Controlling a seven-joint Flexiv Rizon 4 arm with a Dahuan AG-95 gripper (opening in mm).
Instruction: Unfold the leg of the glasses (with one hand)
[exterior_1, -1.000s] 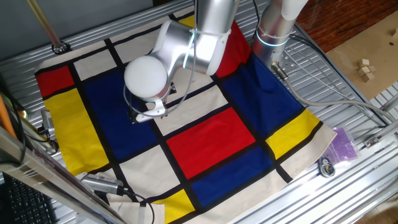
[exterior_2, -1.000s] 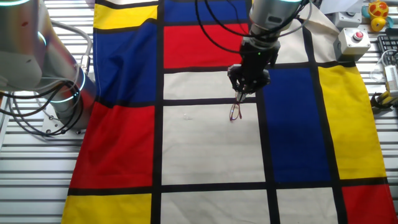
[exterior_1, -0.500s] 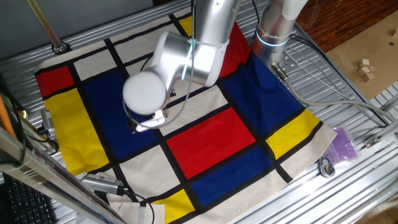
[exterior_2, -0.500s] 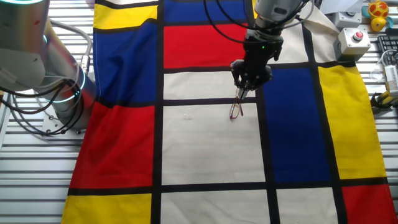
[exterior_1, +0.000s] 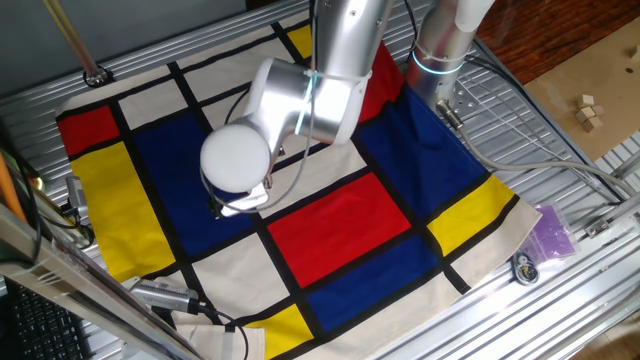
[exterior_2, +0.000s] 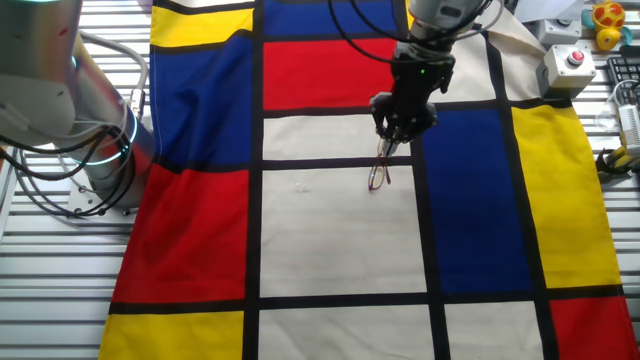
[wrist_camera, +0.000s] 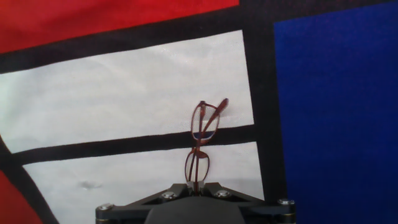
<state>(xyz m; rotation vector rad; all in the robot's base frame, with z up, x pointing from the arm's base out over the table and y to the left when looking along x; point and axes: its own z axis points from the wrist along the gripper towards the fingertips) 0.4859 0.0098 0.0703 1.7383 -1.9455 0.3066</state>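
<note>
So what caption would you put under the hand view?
Jaws closed on the lower end of the glasses, which are held over a black stripe of the checked cloth.

Gripper (exterior_2: 384, 150) pts down off bent wrist (fingers pinched together).

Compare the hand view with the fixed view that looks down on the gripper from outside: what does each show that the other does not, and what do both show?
Only the hand view shows the glasses close enough to make out two reddish-brown rims and a leg angling off at the far end. Only the fixed view shows the arm, the gripper from outside, and a grey box with a red button. Both show the glasses over the black stripe between two white squares of the cloth, beside a blue square.
</note>
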